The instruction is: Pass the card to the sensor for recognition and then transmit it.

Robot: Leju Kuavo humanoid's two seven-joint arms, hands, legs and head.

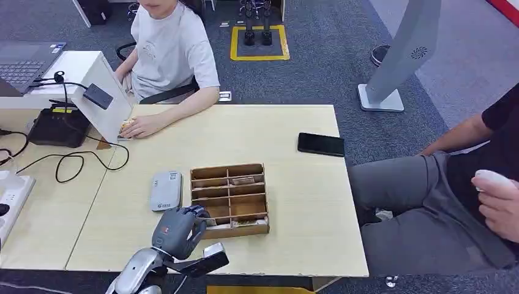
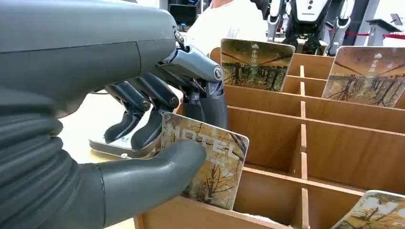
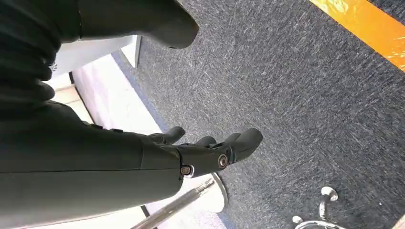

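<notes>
Even, bright indoor light we log across the table [image 1: 294,202], soft faint shadows, no glare, head view sharp throughout, left hand [image 2: 143,119] close and slightly soft, background blurred, right wrist view dimmer.

The wooden organizer [image 1: 229,197] shows bare, matt board with a raw cut edge, standing on a smooth pale wood-look table [image 1: 294,202]. The card [image 2: 210,164] pinched by the left hand [image 2: 143,129] looks like glossy printed plastic or coated paper. That hand has matt grey plastic shells, a ribbed rubbery cover and shiny metal pins. At two o'clock from the organizer a phone [image 1: 321,144] lies glossy black. The floor [image 3: 296,95] is rough grey carpet.
</notes>
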